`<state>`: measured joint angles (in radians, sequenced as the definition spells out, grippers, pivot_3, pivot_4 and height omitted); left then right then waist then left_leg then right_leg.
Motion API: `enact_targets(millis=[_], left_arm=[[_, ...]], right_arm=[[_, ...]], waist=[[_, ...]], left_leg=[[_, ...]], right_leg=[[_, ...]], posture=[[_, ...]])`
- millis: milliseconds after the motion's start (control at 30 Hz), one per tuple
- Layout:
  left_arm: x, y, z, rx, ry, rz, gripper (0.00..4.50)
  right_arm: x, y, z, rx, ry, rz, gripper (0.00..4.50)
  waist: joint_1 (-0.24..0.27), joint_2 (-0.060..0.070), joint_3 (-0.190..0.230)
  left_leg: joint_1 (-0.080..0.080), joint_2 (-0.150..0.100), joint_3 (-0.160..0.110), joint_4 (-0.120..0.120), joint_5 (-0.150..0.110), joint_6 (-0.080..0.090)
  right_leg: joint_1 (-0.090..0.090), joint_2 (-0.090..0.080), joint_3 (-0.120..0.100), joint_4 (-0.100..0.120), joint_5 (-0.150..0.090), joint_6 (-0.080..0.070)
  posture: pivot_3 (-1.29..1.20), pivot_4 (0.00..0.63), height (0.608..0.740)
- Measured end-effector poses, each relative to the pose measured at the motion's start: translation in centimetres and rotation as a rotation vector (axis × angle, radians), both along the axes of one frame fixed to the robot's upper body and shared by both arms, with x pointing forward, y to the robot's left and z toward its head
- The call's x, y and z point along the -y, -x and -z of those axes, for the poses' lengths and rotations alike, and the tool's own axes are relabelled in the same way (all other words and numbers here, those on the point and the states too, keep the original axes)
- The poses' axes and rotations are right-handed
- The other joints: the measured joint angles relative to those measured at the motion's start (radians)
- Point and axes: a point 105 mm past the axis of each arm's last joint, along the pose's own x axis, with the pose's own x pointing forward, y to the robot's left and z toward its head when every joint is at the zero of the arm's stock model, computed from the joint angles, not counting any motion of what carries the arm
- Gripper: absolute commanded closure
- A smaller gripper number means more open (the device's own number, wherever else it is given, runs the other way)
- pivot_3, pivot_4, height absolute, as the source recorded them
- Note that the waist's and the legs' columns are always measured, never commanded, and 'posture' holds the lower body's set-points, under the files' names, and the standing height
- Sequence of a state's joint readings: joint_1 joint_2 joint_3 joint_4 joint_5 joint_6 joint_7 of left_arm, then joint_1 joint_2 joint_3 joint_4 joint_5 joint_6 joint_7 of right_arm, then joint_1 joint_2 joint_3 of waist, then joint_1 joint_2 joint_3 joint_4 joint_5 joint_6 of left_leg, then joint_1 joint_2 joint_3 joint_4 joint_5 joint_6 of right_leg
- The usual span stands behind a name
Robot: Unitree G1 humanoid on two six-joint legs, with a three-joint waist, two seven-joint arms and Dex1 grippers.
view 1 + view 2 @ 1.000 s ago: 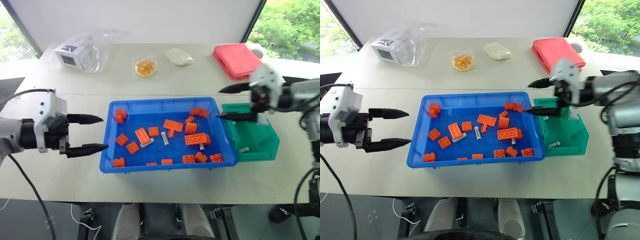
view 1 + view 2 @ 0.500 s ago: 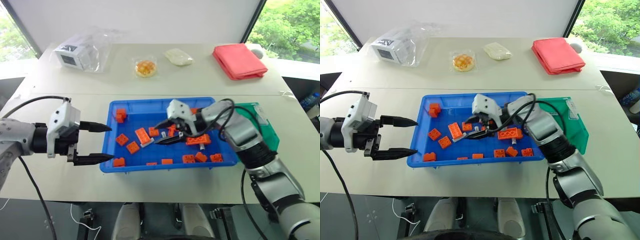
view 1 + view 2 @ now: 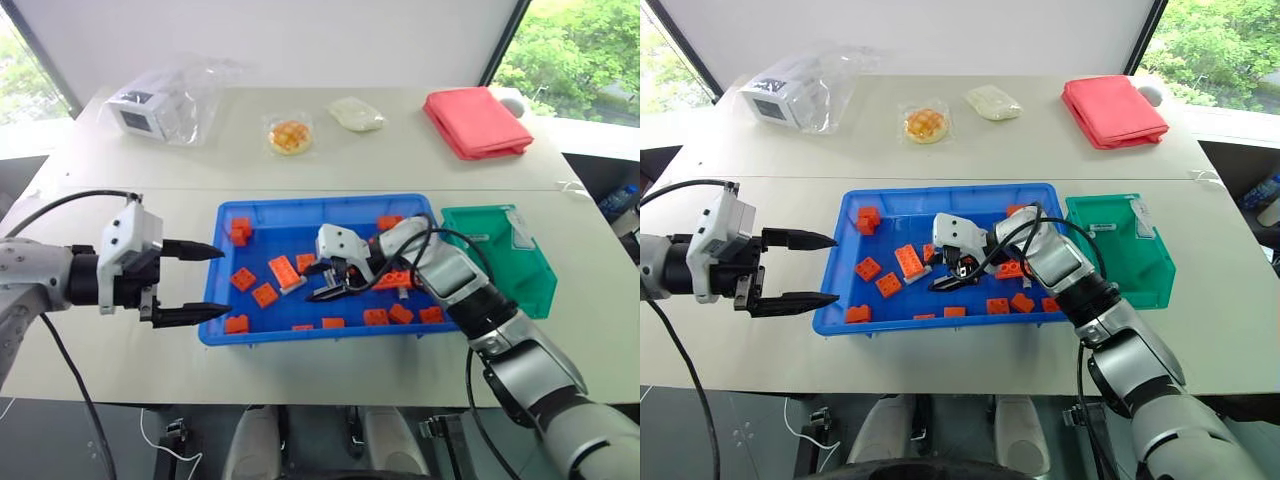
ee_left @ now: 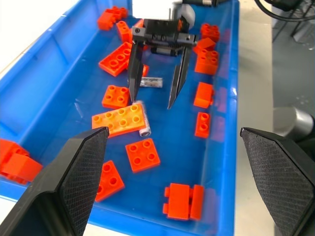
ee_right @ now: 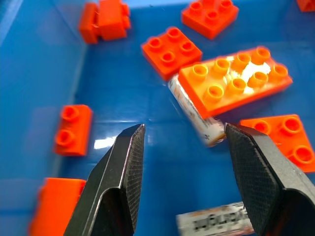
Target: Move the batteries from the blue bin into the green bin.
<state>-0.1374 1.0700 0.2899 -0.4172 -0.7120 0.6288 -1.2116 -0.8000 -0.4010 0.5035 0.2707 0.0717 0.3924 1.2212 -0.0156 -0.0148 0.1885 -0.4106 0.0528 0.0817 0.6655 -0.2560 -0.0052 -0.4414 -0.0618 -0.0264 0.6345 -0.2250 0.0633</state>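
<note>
Your right gripper (image 4: 155, 83) hung spread over a labelled cylindrical battery (image 4: 151, 82) in the glossy blue bin (image 3: 225, 330); your left gripper (image 3: 198, 282) stood spread beside it

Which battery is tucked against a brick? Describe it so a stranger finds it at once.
Look in the blue bin, left of its middle, for the long eight-stud orange brick. The battery lies along that brick's edge, one end poking out past it; another battery lies bare between the right gripper's fingers.
</note>
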Motion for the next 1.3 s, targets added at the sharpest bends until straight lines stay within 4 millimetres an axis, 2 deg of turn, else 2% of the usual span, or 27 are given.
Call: enact_targets(millis=[67,200,300,400,433,600,700,767,833,900,967,1067,1133,1200,1267,1300], left_arm=[[0.0,-0.1,0.1,0.000,0.002,-0.009,0.00],[0.2,0.0,0.0,0.005,0.005,-0.005,0.00],[0.2,0.0,0.0,0.009,0.005,-0.005,0.00],[0.2,0.0,0.0,0.011,0.005,-0.009,0.00],[0.2,0.0,0.0,0.012,0.006,-0.012,0.00],[0.4,-0.1,0.0,0.014,0.018,-0.007,0.00],[0.9,-0.3,0.0,0.016,0.032,0.014,0.00],[1.2,-0.4,0.3,0.003,0.048,0.026,0.00],[1.6,-0.6,0.7,-0.009,0.064,0.040,0.00],[2.3,-1.0,0.8,-0.006,0.085,0.065,0.00],[2.6,-1.4,0.9,-0.006,0.095,0.076,0.00],[3.1,-1.7,0.9,-0.006,0.108,0.095,0.00],[3.4,-1.9,0.9,-0.005,0.115,0.112,0.00],[3.5,-2.2,1.1,-0.008,0.111,0.119,0.00],[3.6,-2.3,1.1,-0.010,0.112,0.128,0.00],[3.6,-2.3,1.1,-0.009,0.114,0.131,0.00]], right_arm=[[-0.1,-0.2,0.6,-0.007,0.006,0.005,1.87],[-0.7,-0.6,0.5,0.011,0.010,-0.010,1.87],[-1.0,-0.7,0.6,0.011,0.009,-0.019,2.70],[-1.4,-0.4,0.7,-0.005,0.002,-0.033,4.24],[-1.4,-0.4,0.7,-0.009,0.003,-0.036,4.45],[-1.2,0.3,0.0,-0.038,-0.020,-0.014,4.44],[0.0,0.8,-2.7,-0.019,-0.067,0.011,4.44],[1.7,0.8,-5.1,0.008,-0.102,0.059,4.44],[4.4,0.8,-7.7,0.036,-0.126,0.136,4.44],[8.4,0.9,-10.3,0.086,-0.129,0.255,4.44],[12.0,1.1,-11.5,0.127,-0.112,0.375,4.44],[16.8,1.9,-10.8,0.116,-0.055,0.532,4.44],[20.2,2.8,-9.7,0.081,-0.017,0.650,4.44],[22.6,3.4,-9.0,0.064,-0.001,0.747,4.44],[23.8,3.7,-8.5,0.057,0.001,0.796,3.41],[24.2,3.9,-8.2,0.056,0.004,0.815,3.06]], waist=[[0.000,0.000,0.000],[-0.002,0.000,0.000],[-0.001,0.000,0.000],[-0.001,0.000,0.000],[-0.001,0.000,0.000],[0.002,0.000,0.000],[0.005,0.000,0.000],[0.006,0.000,0.000],[0.010,0.000,0.000],[0.018,0.000,0.000],[0.021,-0.001,0.000],[0.025,-0.001,0.000],[0.027,-0.001,0.000],[0.022,-0.001,0.000],[0.015,-0.001,0.000],[0.011,-0.001,0.000]], left_leg=[[0.000,0.000,0.000,0.000,0.000,0.000],[0.000,0.000,0.000,0.000,0.000,0.000],[0.000,0.000,0.000,0.000,0.000,0.000],[0.000,0.000,0.000,0.000,0.000,0.000],[0.000,0.000,0.000,0.000,0.000,0.000],[0.000,0.000,-0.001,0.000,0.000,0.000],[0.000,0.000,-0.001,0.000,0.000,0.000],[0.000,-0.001,-0.001,0.000,0.000,0.000],[-0.001,-0.001,-0.001,0.000,0.000,0.000],[-0.001,-0.001,-0.001,0.000,0.000,0.000],[0.000,-0.001,-0.001,-0.001,0.000,0.000],[0.000,-0.001,-0.001,-0.001,0.000,0.000],[0.000,-0.001,-0.001,-0.001,0.000,0.000],[0.000,-0.001,0.000,-0.001,0.000,0.000],[0.001,-0.001,0.000,0.000,0.000,0.000],[0.001,-0.001,-0.001,0.000,0.000,0.000]], right_leg=[[0.000,0.000,0.000,0.000,0.000,0.000],[0.000,0.000,0.000,0.000,0.000,0.000],[0.000,0.000,0.000,0.000,0.000,0.000],[0.000,0.000,0.000,0.000,0.000,0.000],[0.000,0.000,0.000,0.000,0.000,0.000],[0.000,0.000,0.000,0.000,0.000,0.000],[0.000,-0.001,0.000,0.000,0.000,0.000],[0.001,-0.001,-0.001,0.000,0.000,0.000],[0.001,-0.001,-0.001,-0.001,0.000,-0.001],[0.001,-0.001,-0.001,-0.001,-0.001,-0.002],[0.001,-0.001,-0.001,-0.002,-0.002,-0.003],[0.001,0.000,-0.001,-0.002,-0.002,-0.003],[0.001,0.000,-0.001,-0.002,-0.002,-0.003],[0.001,0.000,0.000,-0.002,-0.002,-0.003],[0.002,0.000,0.001,-0.002,-0.002,-0.003],[0.002,0.000,0.000,-0.002,-0.002,-0.003]], posture=[[0.00,0.150,0.734],[0.00,0.150,0.734],[0.00,0.150,0.734],[0.00,0.150,0.734],[0.00,0.150,0.734],[0.00,0.150,0.734],[0.00,0.150,0.734],[0.00,0.150,0.734],[0.00,0.150,0.734],[0.00,0.150,0.734],[0.00,0.150,0.734],[0.00,0.150,0.734],[0.00,0.150,0.734],[0.00,0.150,0.734],[0.00,0.150,0.734],[0.00,0.150,0.734]])
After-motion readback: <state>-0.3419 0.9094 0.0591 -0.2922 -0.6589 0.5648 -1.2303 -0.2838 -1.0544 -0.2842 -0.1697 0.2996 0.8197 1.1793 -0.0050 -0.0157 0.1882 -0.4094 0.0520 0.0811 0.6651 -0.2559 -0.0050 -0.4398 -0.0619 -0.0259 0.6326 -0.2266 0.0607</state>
